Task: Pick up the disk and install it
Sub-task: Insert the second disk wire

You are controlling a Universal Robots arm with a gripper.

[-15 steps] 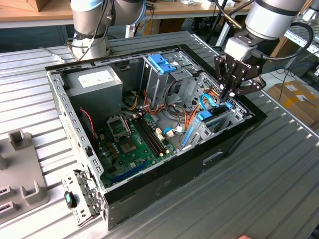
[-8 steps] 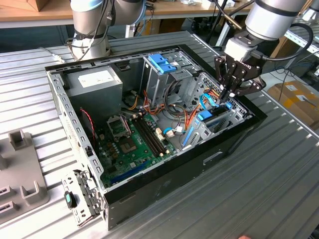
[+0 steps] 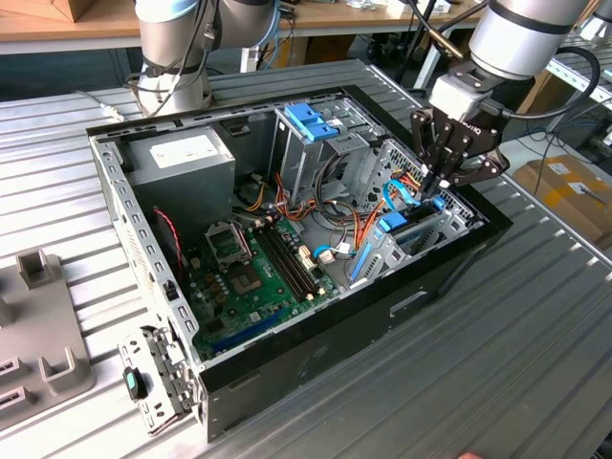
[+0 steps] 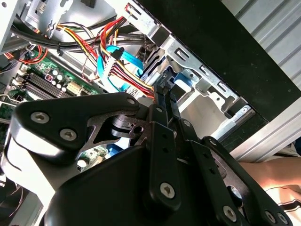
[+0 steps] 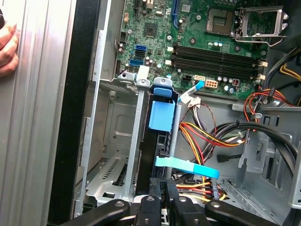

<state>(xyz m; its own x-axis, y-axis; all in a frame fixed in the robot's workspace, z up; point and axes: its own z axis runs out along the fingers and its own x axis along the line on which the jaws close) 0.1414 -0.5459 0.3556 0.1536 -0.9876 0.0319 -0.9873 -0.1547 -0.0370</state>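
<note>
Exterior view: I see the gripper (image 3: 442, 178) lowered over the drive bay at the corner of the open computer case (image 3: 316, 378) toward the exterior view's right. Its fingers are pressed together with no gap that I can make out, their tips at the top edge of the disk (image 3: 409, 229), which stands on edge in the bay with its light blue rail showing. I cannot tell from here whether the tips actually touch it. The blue latch (image 3: 313, 121) on the metal drive cage, the grey power supply (image 3: 182, 158) and the motherboard (image 3: 253, 277) sit well apart from the gripper.

Second wrist view: the gripper (image 4: 165, 92) fingers lie side by side, closed, their tips against the dark edge of the bay beside a blue plastic piece (image 4: 181, 80). A bundle of coloured wires (image 4: 120, 70) runs just beside them. A person's arm (image 4: 270, 172) rests outside the case.

First wrist view: looking down past the gripper (image 5: 164, 188), I see the disk (image 5: 155, 155) seated on edge between the bay's metal walls, its blue tab (image 5: 161, 115) uppermost, and a flat blue cable (image 5: 188, 165) crossing near it. A person's hand (image 5: 7, 49) rests on the ribbed table (image 5: 33, 117).
</note>
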